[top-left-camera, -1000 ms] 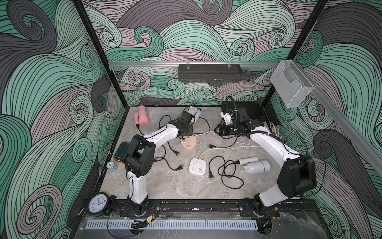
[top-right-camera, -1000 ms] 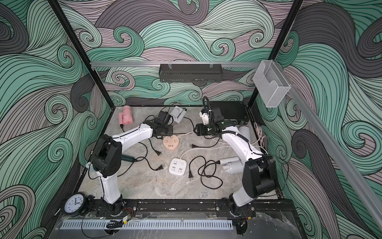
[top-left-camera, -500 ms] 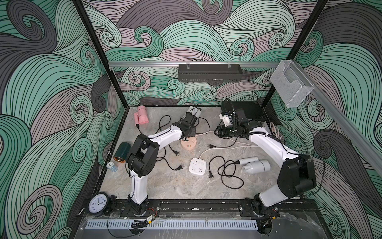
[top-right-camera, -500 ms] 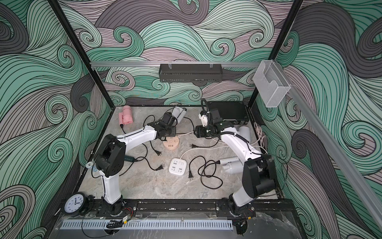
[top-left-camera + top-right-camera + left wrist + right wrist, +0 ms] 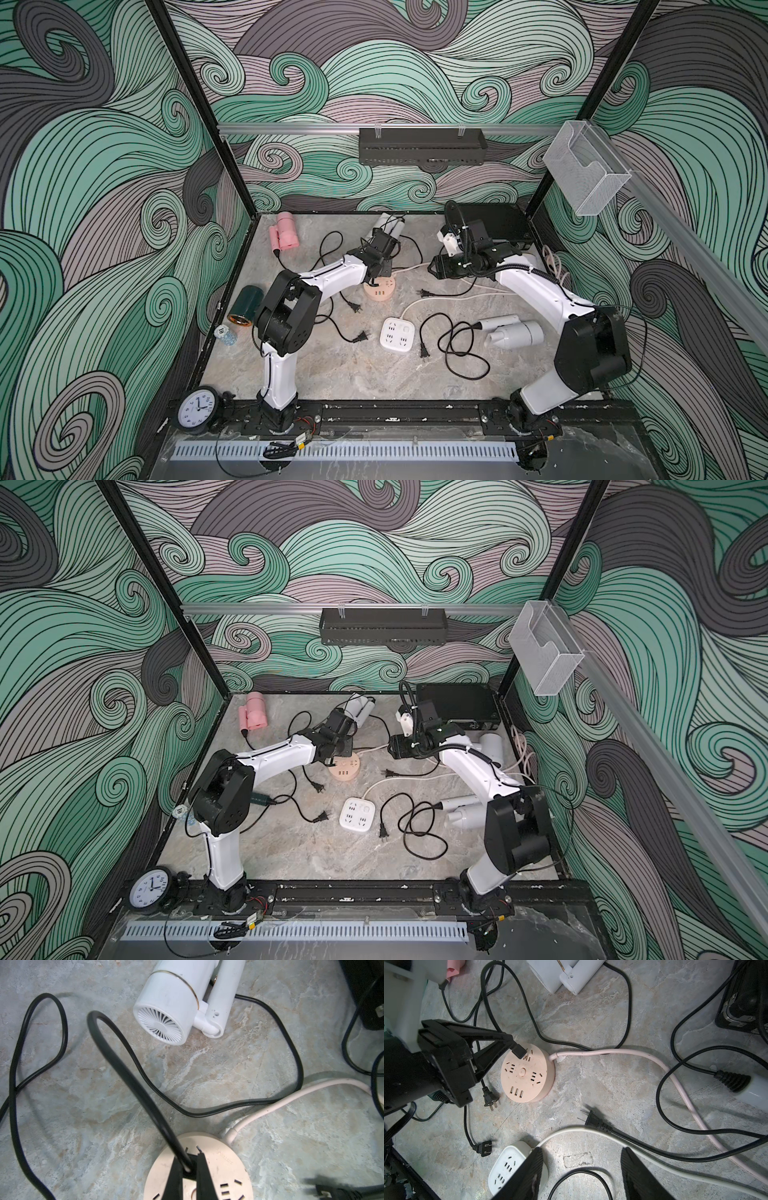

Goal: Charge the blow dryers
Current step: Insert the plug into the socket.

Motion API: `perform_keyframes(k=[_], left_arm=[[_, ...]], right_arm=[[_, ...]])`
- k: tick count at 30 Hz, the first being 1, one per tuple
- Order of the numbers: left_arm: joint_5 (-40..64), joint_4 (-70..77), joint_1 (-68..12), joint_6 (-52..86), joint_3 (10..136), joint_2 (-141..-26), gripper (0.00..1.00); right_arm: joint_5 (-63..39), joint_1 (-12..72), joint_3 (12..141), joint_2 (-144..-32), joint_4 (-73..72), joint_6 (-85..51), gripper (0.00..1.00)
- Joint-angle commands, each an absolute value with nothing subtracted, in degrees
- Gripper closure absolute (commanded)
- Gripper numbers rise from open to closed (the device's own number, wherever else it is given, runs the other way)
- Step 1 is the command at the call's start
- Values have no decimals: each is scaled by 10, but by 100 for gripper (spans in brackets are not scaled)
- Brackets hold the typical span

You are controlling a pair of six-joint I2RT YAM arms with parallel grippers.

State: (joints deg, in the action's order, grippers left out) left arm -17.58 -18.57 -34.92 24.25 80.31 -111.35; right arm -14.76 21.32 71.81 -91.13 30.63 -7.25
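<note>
While your left claw [image 5: 188, 1160] is clenched on the black plug [image 5: 519, 1051] of the white blow dryer [image 5: 392, 224], which lies on the counter [image 5: 374, 374] just above mid-frame in a top view, that plug sits tilted at an edge socket of the round peach hub [image 5: 527, 1076]. You cannot tell whether the prongs are in. This looks like the plugging-in step. Next, you would likely square the prongs and press straight down. Your right claw [image 5: 433, 269], released and empty, hovers right of the hub, free to brace it.
</note>
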Motion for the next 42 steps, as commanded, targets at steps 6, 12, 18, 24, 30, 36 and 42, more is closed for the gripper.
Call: perform_keyframes(k=[6, 12, 18, 24, 30, 36, 42], left_arm=[[-175, -191, -360, 260, 788, -1109, 100], [-177, -187, -362, 265, 780, -1108, 100], [-178, -187, -367, 263, 762, -1106, 100], [-187, -181, -380, 268, 728, -1093, 100], [-200, -181, -384, 280, 713, -1085, 100], [-196, -186, -385, 281, 705, -1085, 100], [-195, -191, -386, 268, 701, -1087, 100]], right_arm=[[-132, 221, 724, -921, 314, -58, 39], [-126, 224, 726, -926, 317, -56, 39], [-119, 229, 728, -928, 321, -52, 39], [-116, 231, 730, -927, 322, -50, 39], [-114, 233, 734, -929, 326, -50, 39], [-111, 236, 739, -929, 335, -48, 39], [-112, 237, 741, -931, 335, -48, 38]])
